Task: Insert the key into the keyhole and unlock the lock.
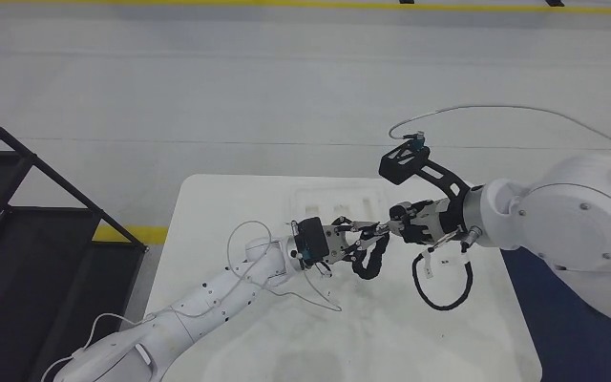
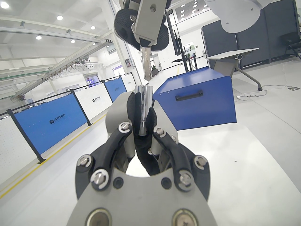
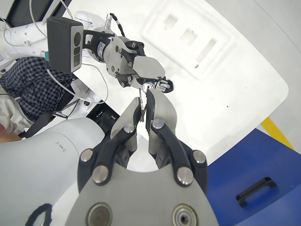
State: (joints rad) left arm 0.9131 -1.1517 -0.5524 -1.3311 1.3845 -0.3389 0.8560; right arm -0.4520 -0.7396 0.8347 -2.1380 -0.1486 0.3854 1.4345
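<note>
My left gripper (image 2: 141, 111) is clamped on the lock's chrome cylinder (image 2: 144, 92), pads pressed to both its sides, keyhole end pointing away from my wrist. My right gripper (image 3: 144, 105) is pinched shut on the key (image 2: 147, 62), gripping its head with the blade sticking out toward the cylinder. The key's tip sits just short of the cylinder's keyhole end, roughly in line with it and not yet inside. Both are held in the air above the white table (image 1: 229, 239). A black cable loop (image 1: 372, 260) hangs below the cylinder. Beyond the cylinder, a white foam tray (image 3: 231, 38) with empty recesses lies on the table. Farther off, past the table's edge, stands a blue cabinet (image 2: 200, 109).
</note>
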